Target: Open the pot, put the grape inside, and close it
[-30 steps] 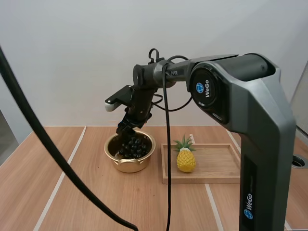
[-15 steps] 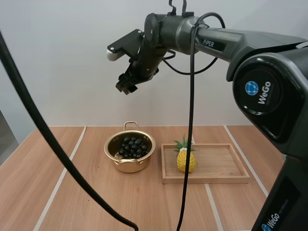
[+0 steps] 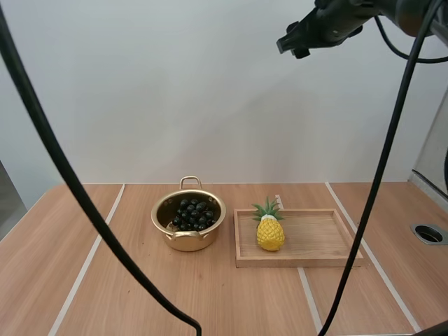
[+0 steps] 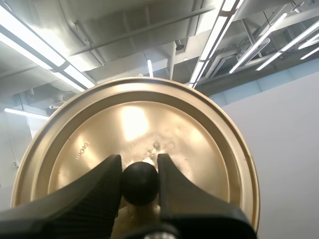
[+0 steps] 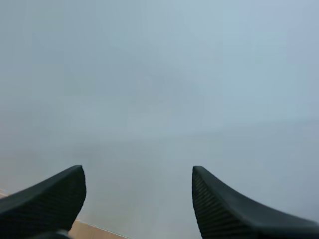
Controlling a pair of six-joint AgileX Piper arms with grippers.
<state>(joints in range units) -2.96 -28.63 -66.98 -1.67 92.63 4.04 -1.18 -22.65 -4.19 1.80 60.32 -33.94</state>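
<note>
Grapes are sitting inside the gold pot, which is standing uncovered on the table, just beside the wooden tray that is carrying a pineapple. Your left gripper is pinching the black knob of the lid between its fingers. Your right gripper is hanging high above the table, its fingers spread apart around nothing.

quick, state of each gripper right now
left gripper: shut on the lid, by its black knob
right gripper: open, holding nothing
</note>
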